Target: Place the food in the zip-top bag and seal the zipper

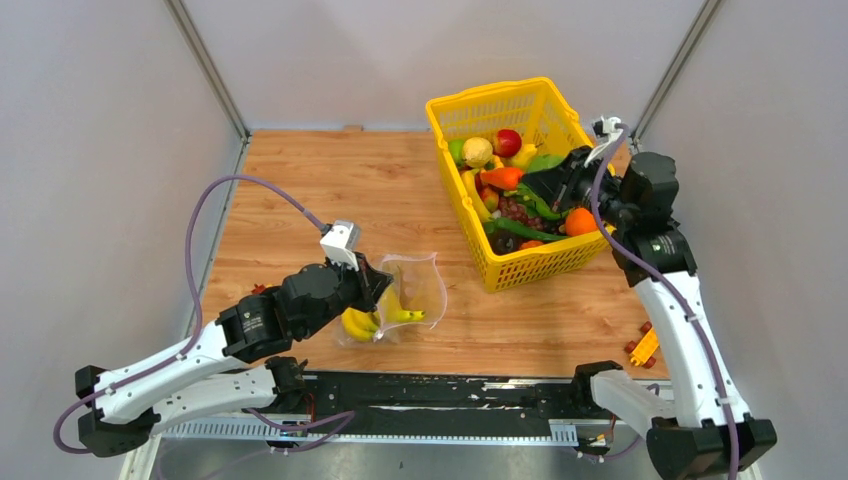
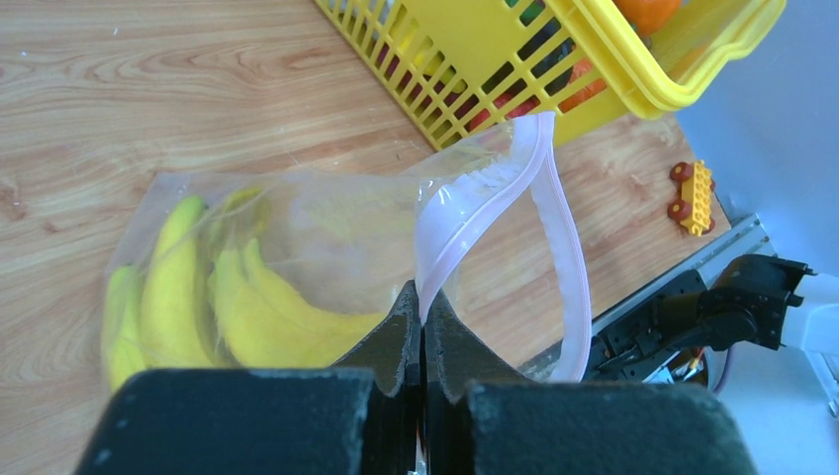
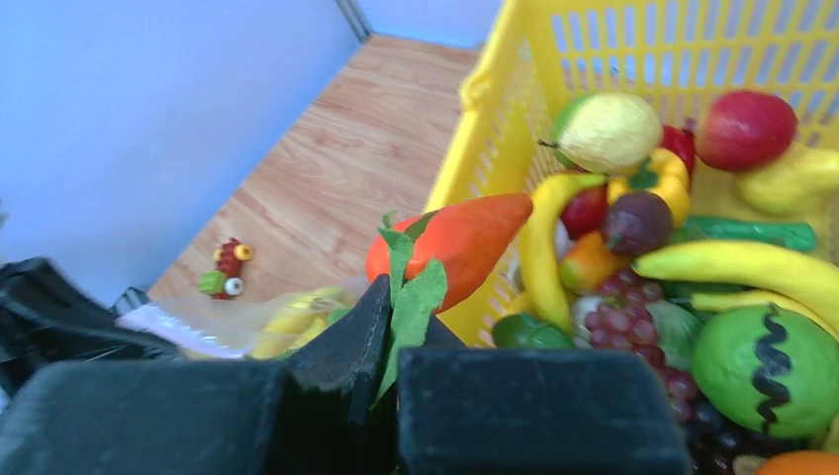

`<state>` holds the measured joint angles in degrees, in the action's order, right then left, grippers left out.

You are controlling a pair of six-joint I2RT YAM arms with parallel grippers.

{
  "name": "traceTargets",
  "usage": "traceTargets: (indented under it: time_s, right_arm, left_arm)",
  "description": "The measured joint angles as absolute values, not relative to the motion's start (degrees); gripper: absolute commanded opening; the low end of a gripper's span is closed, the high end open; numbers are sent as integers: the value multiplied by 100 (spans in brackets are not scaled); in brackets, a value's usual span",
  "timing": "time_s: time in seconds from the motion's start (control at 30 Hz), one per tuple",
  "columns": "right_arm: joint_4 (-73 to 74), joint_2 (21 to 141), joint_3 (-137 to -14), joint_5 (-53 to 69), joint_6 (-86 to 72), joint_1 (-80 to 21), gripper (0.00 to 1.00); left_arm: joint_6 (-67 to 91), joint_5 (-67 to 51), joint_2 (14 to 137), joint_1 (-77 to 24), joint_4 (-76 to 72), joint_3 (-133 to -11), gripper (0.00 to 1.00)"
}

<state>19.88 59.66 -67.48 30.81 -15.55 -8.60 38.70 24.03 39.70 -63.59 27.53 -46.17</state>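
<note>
The clear zip-top bag [image 1: 415,285] lies on the wooden table with yellow bananas [image 1: 385,320] inside. My left gripper [image 1: 375,280] is shut on the bag's zipper strip [image 2: 473,203] and holds its mouth open; the bananas [image 2: 223,302] show through the plastic. My right gripper [image 1: 545,185] is over the yellow basket [image 1: 470,110], shut on the green leaves [image 3: 414,297] of an orange carrot [image 3: 460,242], which hangs above the other food. The bag also shows low left in the right wrist view [image 3: 247,322].
The basket [image 3: 495,69] holds a red apple [image 3: 744,129], a pale lemon [image 3: 605,134], bananas [image 3: 742,265], purple grapes [image 3: 648,317] and green pieces. A small toy block [image 1: 644,347] lies at the table's near right. Grey walls enclose the table.
</note>
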Motion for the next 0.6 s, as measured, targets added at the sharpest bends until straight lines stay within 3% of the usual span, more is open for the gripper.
traceTargets:
  time_s: [0.6]
  right_arm:
    - [978, 4252, -6276, 4958, -2976, -1044, 0]
  left_arm:
    - [3868, 2445, 4007, -6359, 2694, -4617, 0]
